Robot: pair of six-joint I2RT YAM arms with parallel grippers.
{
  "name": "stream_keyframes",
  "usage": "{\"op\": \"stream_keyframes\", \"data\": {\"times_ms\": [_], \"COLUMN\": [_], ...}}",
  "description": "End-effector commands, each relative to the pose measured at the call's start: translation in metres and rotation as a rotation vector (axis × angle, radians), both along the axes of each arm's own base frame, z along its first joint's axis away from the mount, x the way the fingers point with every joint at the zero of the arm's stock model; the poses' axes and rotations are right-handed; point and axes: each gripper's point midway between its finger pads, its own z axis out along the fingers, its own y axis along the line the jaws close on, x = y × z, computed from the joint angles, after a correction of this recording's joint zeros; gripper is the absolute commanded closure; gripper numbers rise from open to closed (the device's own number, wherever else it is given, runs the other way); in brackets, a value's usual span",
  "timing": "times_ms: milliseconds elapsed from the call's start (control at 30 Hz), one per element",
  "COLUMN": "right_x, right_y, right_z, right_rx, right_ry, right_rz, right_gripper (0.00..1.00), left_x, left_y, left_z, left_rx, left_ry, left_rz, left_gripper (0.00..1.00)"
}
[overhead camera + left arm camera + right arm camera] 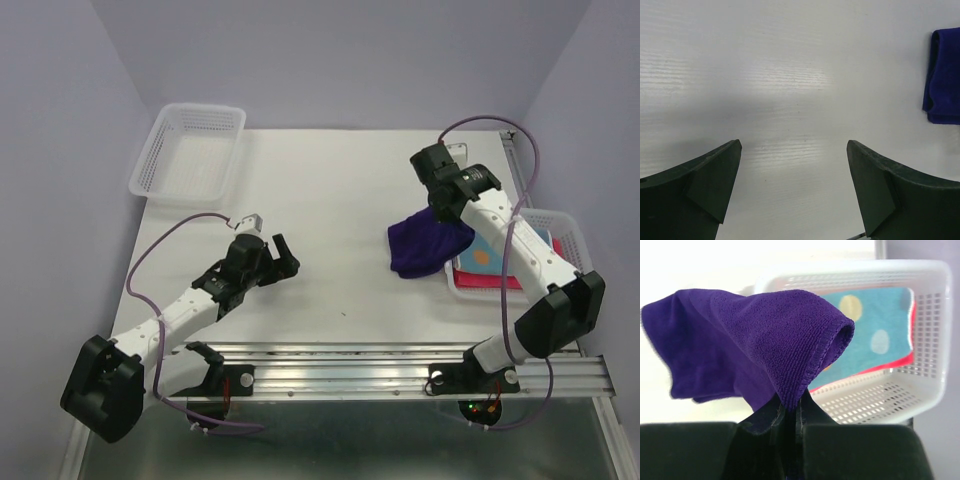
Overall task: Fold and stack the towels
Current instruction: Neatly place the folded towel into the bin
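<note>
Right jaws pinch the fuzzy, draped purple towel (755, 340) beside the mesh basket (929, 340); left jaws spread.

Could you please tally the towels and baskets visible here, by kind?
Towels: 3 (purple towel, light blue dotted towel, pink-red towel)
White mesh baskets: 2 (left basket, right basket)
Total: 5

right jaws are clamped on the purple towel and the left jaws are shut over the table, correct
Not quite. The left jaws stand wide open, not shut, over the table; the left wrist view shows it. The right jaws are clamped on the purple towel.
</note>
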Motion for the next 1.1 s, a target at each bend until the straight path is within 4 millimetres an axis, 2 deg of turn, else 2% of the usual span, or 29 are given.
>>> {"op": "stream_keyframes", "data": {"times_ms": [0, 33, 300, 400, 533, 700, 800, 833, 967, 1067], "right_x": [-0.009, -0.010, -0.016, -0.019, -0.021, -0.019, -0.021, -0.019, -0.016, -0.015], "right_y": [-0.028, -0.030, -0.054, -0.064, -0.070, -0.086, -0.097, -0.109, -0.125, -0.146], "right_z": [0.056, 0.066, 0.106, 0.114, 0.112, 0.102, 0.086, 0.077, 0.053, 0.035], "right_rx": [-0.049, -0.042, -0.011, -0.026, -0.038, -0.046, -0.064, -0.058, -0.060, -0.054], "right_ry": [-0.074, -0.103, -0.187, -0.196, -0.170, -0.130, -0.082, -0.058, -0.001, 0.032], "right_rz": [-0.040, -0.045, -0.060, -0.065, -0.026, -0.026, -0.037, -0.040, -0.045, -0.094], "right_gripper": [0.99, 0.99, 0.99, 0.99, 0.99, 0.99, 0.99, 0.99, 0.99, 0.99], "left_x": [0.010, 0.011, 0.008, 0.009, 0.009, 0.009, 0.009, 0.005, 0.004, 0.003], "left_y": [-0.002, -0.002, -0.002, -0.003, -0.002, 0.001, 0.003, -0.001, -0.011, -0.016], "left_z": [0.018, 0.017, 0.007, 0.011, 0.014, 0.018, 0.019, 0.019, 0.022, 0.020], "left_rx": [-0.023, -0.022, -0.031, -0.038, -0.041, -0.041, -0.036, -0.053, -0.086, -0.088], "left_ry": [-0.067, -0.068, -0.046, -0.057, -0.070, -0.086, -0.093, -0.088, -0.093, -0.083], "left_rz": [-0.005, -0.004, -0.014, -0.016, -0.019, -0.017, -0.017, -0.040, -0.093, -0.122], "left_gripper": [0.01, 0.01, 0.01, 0.01, 0.01, 0.01, 0.01, 0.01, 0.01, 0.01]}}
